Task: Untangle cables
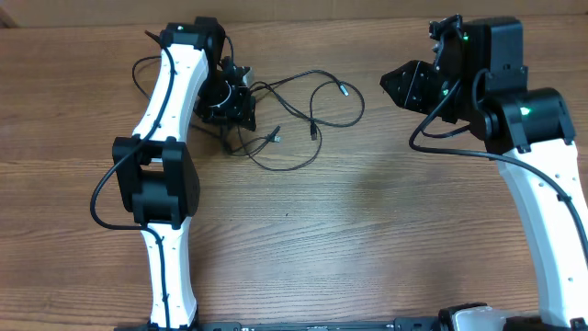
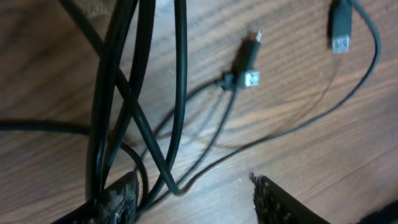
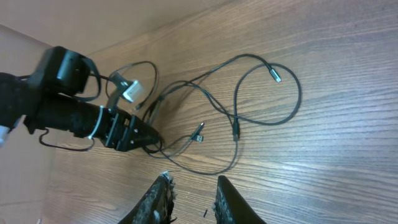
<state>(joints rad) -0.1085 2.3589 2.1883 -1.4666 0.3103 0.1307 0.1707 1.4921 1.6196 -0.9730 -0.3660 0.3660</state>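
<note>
Wooden bench fills the overhead view, with the cables sprawled in loose loops left of centre. The left pincer sits low at their knotted end, and the right pincer hangs well apart from them.

Left wrist view: its jaws stand apart, several cables crossing beside one finger — a detail the overhead hides — and a plug lies free beyond.

Right wrist view: its jaws are barely apart, on nothing, with the whole spread of cables ahead.

My judgement: pinch a single cord, not the bunch, and draw it slowly away from the crossing — a snagged plug would tighten the knot.
</note>
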